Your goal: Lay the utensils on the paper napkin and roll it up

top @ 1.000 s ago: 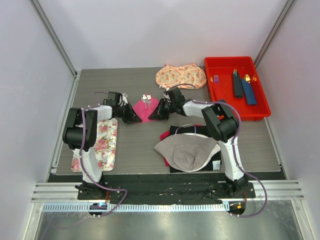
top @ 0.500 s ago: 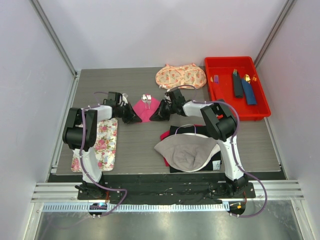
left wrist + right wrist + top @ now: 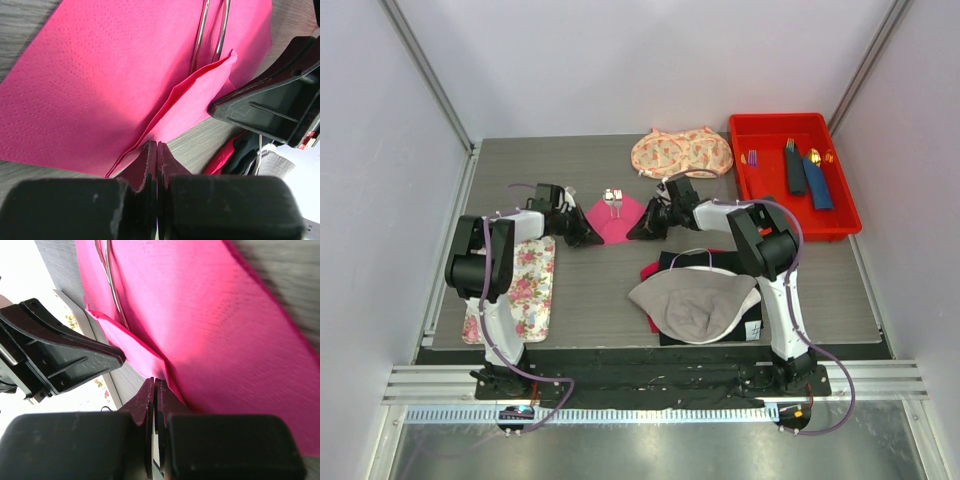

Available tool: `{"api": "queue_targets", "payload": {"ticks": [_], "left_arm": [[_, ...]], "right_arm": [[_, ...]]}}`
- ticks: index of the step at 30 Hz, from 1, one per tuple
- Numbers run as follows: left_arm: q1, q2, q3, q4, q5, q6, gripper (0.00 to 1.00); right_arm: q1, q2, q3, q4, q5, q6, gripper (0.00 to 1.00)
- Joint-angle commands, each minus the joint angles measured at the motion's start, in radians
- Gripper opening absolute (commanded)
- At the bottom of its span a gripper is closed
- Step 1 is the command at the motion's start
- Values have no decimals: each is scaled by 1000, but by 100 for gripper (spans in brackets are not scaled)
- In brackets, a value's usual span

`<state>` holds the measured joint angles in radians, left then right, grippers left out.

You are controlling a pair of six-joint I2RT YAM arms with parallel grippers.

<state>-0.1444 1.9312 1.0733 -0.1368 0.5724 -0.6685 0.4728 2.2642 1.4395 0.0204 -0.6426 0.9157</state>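
Left arm [image 3: 510, 228] and right arm [image 3: 718, 214] show white links, black joints, purple cables.

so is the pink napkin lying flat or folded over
Partly folded: a flap of the paper napkin is lifted toward the utensils, pinched by the shut left tool while the right tool slides along the fold; the rest lies flat.

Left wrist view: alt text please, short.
The left end effector, shut, pinches the near corner of a thin bright pink paper napkin, its flap folded toward two slim silver metal utensils lying on it. The black right end effector sits at the fold's far end, over a grey wood table.
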Motion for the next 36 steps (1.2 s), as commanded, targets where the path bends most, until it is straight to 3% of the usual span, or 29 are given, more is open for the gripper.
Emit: {"api": "queue_targets", "payload": {"ticks": [1, 22, 36], "left_arm": [[9, 11, -6, -64, -48, 33, 0], [11, 6, -3, -66, -48, 33, 0], [11, -1, -10, -57, -29, 30, 0]], "right_arm": [[-33, -43, -39, -73, 47, -69, 1], [-85, -72, 32, -346, 150, -333, 1], [-99, -91, 85, -381, 91, -342, 3]]}}
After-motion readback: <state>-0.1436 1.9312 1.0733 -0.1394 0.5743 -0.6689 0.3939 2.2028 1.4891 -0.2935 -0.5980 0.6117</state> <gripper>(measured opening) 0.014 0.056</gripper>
